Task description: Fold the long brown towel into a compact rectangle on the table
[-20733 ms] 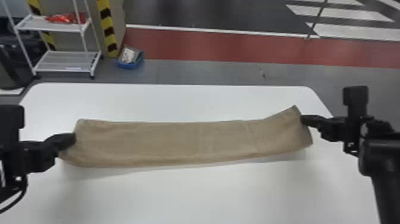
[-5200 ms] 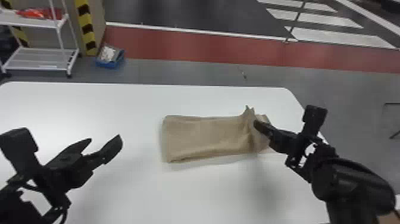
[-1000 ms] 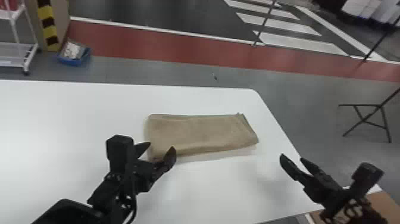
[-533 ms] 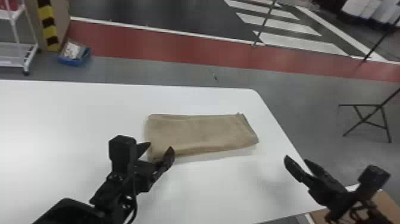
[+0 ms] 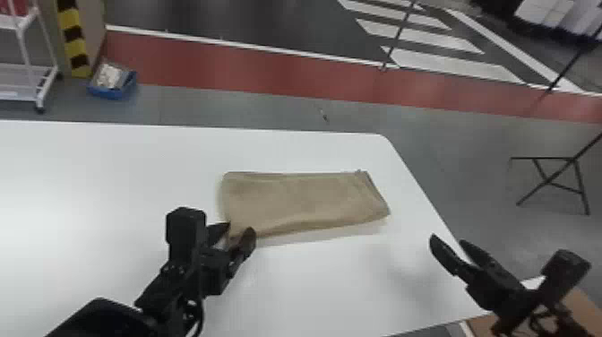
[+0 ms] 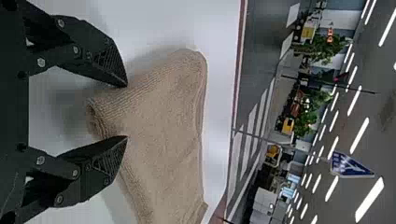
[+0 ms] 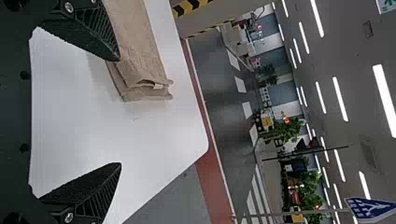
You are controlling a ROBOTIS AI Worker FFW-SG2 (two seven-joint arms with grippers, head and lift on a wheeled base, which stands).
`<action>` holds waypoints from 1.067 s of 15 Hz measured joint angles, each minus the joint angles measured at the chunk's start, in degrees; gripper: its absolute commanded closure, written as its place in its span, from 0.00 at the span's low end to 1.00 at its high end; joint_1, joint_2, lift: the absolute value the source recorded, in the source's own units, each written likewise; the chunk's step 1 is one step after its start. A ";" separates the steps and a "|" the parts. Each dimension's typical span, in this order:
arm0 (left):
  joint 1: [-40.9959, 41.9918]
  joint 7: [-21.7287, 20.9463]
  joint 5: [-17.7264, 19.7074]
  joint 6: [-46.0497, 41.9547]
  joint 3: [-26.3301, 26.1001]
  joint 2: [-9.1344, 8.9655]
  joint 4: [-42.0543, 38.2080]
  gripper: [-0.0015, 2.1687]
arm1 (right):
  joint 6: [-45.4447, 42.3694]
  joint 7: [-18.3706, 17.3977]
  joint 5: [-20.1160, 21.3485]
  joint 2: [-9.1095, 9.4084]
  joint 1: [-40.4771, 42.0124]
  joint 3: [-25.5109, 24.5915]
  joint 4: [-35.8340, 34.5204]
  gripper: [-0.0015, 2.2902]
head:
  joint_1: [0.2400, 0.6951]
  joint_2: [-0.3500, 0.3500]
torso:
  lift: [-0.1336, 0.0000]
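1. Folded rectangular cloth towel (image 5: pixel 300 199): light brown, finely ribbed.
2. Flat-topped table (image 5: pixel 112 188): plain white.
3. Two-fingered left gripper (image 5: pixel 239 228) and right gripper (image 5: pixel 448 240): black.
4. Beyond the table's far edge: long flat floor band (image 5: pixel 224 67), red, white-lined; upright column (image 5: pixel 74 40), yellow-and-black striped.

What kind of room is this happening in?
It looks like a big indoor hall, perhaps a showroom or test space: rows of ceiling lights, floor markings like a pedestrian crossing, and a black-and-yellow striped post beyond the table.
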 measured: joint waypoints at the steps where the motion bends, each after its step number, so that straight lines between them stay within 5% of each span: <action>1: 0.01 0.03 -0.12 0.65 0.00 0.10 -0.15 0.61 | -0.10 0.00 -0.05 0.00 0.11 -0.08 0.00 0.04 | 1.00 0.00 | 0.07; 10: 1.83 1.09 -0.82 2.75 4.44 1.09 -9.16 0.66 | -0.34 -0.09 -0.50 0.09 -0.02 0.56 0.00 0.04 | 1.00 0.00 | 0.07; 16: 8.46 0.58 -0.44 9.21 13.64 5.95 -21.69 0.66 | -1.03 -0.54 0.50 0.80 -0.98 3.01 0.05 0.04 | 1.00 0.00 | 0.07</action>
